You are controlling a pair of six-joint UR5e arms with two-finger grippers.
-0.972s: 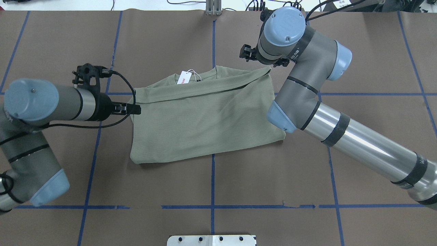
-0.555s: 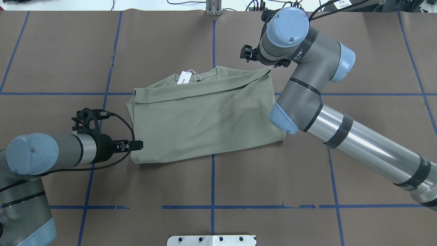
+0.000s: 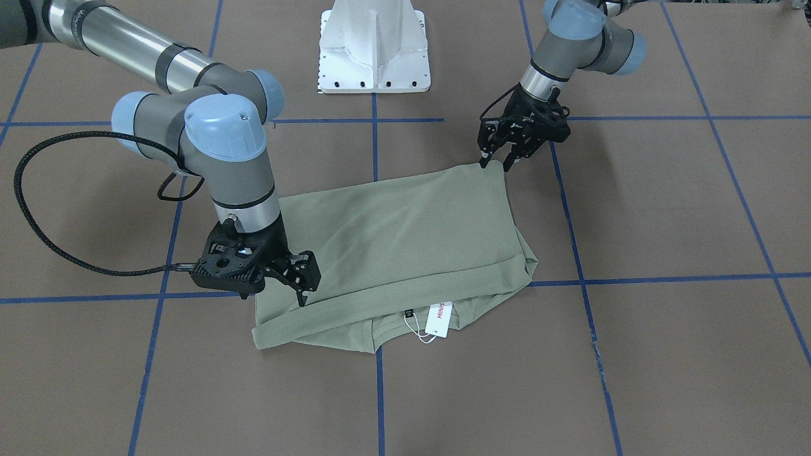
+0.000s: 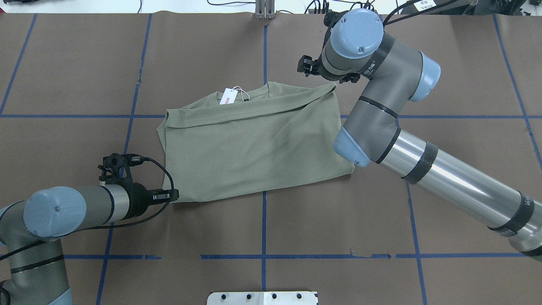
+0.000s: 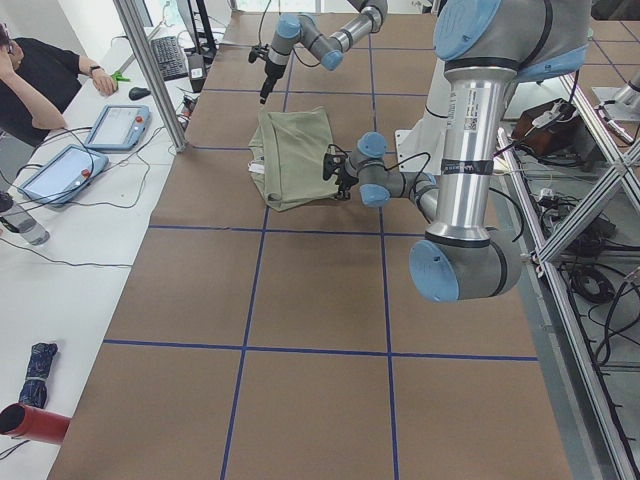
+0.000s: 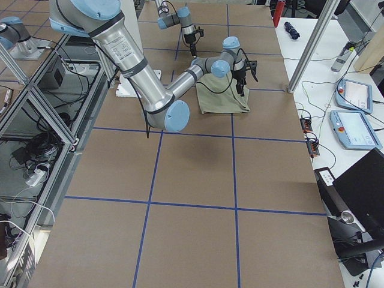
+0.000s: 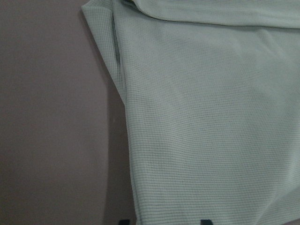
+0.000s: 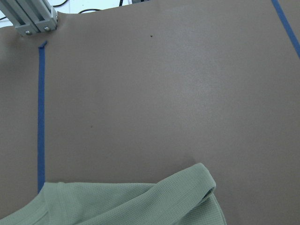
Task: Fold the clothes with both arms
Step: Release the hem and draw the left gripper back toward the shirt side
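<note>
Past the midpoint, judging by the shirt (image 4: 254, 144): already down to a rough rectangle near the middle of the desk (image 4: 338, 220), with no sleeve trailing out. A long band of cloth folded across just below the neck, and the white tag (image 4: 228, 96) poking out at the collar.

At the hem corner on the robot's left, the left tool (image 3: 495, 166), tips down at the very edge of the cloth. Fingers partly open in the wrist view, straddling the fabric and holding nothing.

At the far shoulder corner on the robot's right, the right tool (image 3: 305, 288), poised well above the folded band. Apparently parted and empty, though hard to be sure with the fingers out of its own camera's sight.

Left to do, probably: pinching both corners, then at least one more fold to halve the rectangle, then smoothing. Slightly skewed on the desk, with a rumpled left edge worth squaring.
</note>
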